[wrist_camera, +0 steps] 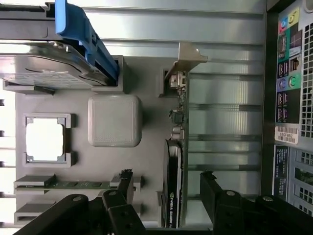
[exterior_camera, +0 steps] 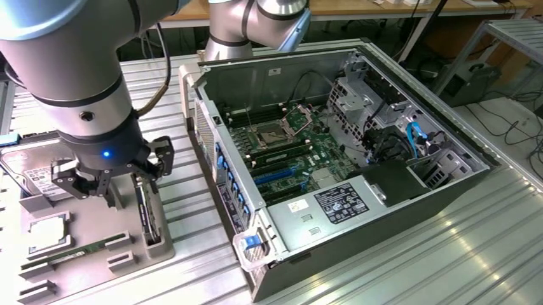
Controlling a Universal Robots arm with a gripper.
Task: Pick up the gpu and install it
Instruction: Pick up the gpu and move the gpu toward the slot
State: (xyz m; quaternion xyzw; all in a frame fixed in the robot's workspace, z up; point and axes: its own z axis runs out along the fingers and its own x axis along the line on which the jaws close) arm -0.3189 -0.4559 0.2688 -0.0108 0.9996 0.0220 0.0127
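Ribbed aluminium table [exterior_camera: 407, 254] underneath it all, and we're looking straight down past the claw [wrist_camera: 167, 178] onto a grey parts tray [wrist_camera: 146, 161]. Claw is released, jaws spread wide, one black finger [wrist_camera: 125, 188] on each side of the gpu [wrist_camera: 177, 127]. And there's the card, standing on edge in its tray slot, right between those fingers, green board showing along its length. Its long black shroud sits between the fingers, and the silver bracket [wrist_camera: 188, 56] sticks up at the end farthest from the claw. Neither finger touches the card; the gap is narrower on the side facing the computer case [exterior_camera: 339, 165].

On the other side of the card from the case, beyond the wider gap, lie the rest of the tray's parts: a square grey pad [wrist_camera: 115, 120] nearest, then a processor [wrist_camera: 44, 139] in its holder, and a narrow RAM stick [wrist_camera: 73, 184] close beside that finger. Farther off, up by the bracket end, is a hard drive [wrist_camera: 44, 68] with a blue carrier [wrist_camera: 83, 34].

From outside, the arm [exterior_camera: 68, 76] hangs vertical over the tray, the case lying open beside it with the motherboard [exterior_camera: 288, 152] exposed.
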